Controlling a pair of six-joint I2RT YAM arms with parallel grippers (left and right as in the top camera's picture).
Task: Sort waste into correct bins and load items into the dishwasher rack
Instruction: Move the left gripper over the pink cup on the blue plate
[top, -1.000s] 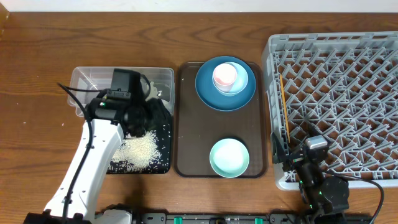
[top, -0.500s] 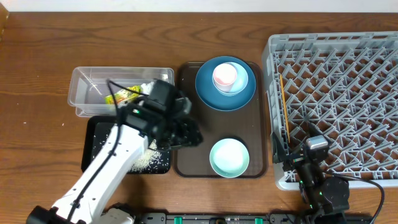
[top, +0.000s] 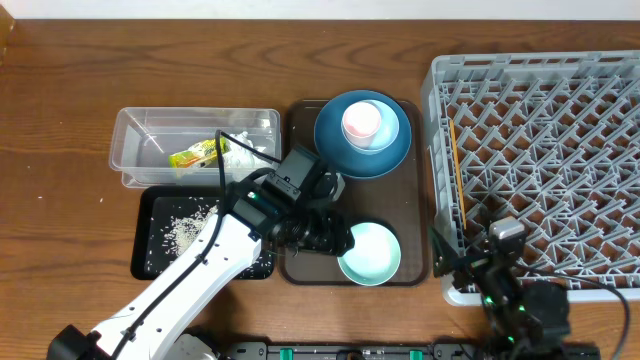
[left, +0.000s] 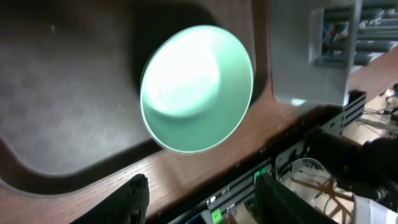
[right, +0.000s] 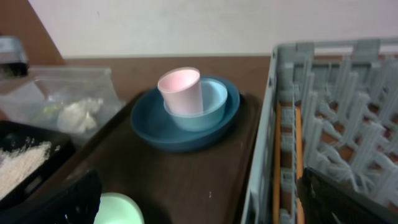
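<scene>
My left gripper (top: 328, 240) is open and empty, well above the brown serving tray, right beside the pale mint-green bowl (top: 370, 254). In the left wrist view the bowl (left: 196, 87) lies just ahead of the open fingers (left: 202, 202). The pink cup (top: 360, 120) stands in the light-blue bowl (top: 388, 128) on the dark-blue plate (top: 362, 150). The clear tub (top: 140, 135) holds the yellow-green wrapper (top: 195, 155) and the white napkin (top: 240, 150). Rice (top: 185, 228) lies in the black tray (top: 150, 262). My right gripper (top: 470, 262) is open and empty at the grey rack's (top: 540, 150) front left corner.
The brown serving tray (top: 300, 190) lies between the bins and the rack. An orange stick (top: 455, 170) lies along the rack's left side and also shows in the right wrist view (right: 297, 155). The right wrist view shows the cup (right: 180, 90) and plate (right: 155, 134).
My left arm has swung right from over the tub and black tray to the brown tray, beside the mint bowl. The wrapper, napkin and rice now show uncovered. The right arm barely moved.
</scene>
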